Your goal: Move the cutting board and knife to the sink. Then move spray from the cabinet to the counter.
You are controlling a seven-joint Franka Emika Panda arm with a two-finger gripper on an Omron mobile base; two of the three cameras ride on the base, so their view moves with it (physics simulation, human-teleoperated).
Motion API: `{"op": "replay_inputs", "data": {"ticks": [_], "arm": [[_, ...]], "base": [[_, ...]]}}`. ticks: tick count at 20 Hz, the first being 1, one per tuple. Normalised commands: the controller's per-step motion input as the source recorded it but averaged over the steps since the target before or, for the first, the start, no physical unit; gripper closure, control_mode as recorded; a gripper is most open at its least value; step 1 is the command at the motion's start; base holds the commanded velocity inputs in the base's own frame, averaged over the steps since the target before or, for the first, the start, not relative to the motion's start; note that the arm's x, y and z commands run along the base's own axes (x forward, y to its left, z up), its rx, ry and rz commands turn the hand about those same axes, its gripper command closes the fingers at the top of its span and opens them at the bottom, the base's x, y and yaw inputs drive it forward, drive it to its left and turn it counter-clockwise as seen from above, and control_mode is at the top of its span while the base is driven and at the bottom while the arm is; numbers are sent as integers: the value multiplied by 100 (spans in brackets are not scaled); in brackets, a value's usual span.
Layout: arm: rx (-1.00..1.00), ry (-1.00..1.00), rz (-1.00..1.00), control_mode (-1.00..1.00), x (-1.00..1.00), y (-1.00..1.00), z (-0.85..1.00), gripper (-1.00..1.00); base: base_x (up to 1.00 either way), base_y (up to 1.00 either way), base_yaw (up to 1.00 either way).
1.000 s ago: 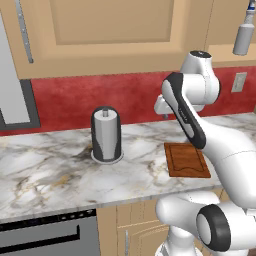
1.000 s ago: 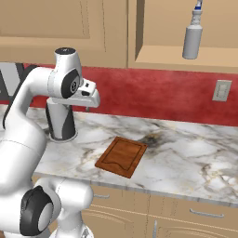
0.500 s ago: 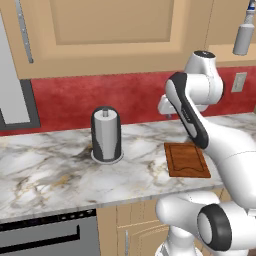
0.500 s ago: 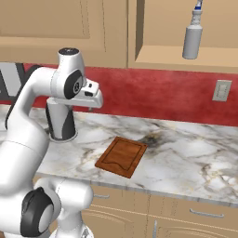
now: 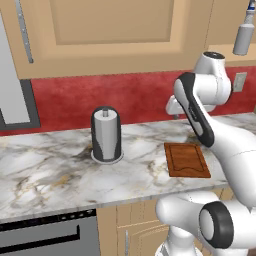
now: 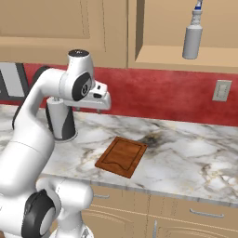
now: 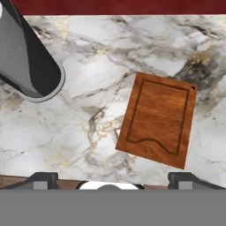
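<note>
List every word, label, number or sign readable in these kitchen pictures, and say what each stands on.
None: no readable text on anything.
Reddish-brown wooden cutting board: a groove and a corner hole, no lettering.
Slim grey spray bottle with blue nozzle: plain, no label.
Fat grey cylinder with dark base: plain.
White wall outlet plate: no markings legible.

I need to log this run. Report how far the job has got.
Nothing looks done yet. The cutting board lies flat on the counter, untouched. In hand: the gripper hangs above it, fingers spread wide and empty. Left: board and knife to the sink, then the spray, upright on the cabinet shelf, down to the counter.
</note>
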Motion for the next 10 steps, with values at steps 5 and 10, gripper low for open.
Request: {"op": "replay_inputs", "data": {"ticks": [5,10], "arm": [[-1,0,0,-100,0,-29,-16,-100],[-3,7,0,-100,3,-32,-32,-100]], "base": [[0,0,0],[0,0,0]]}}
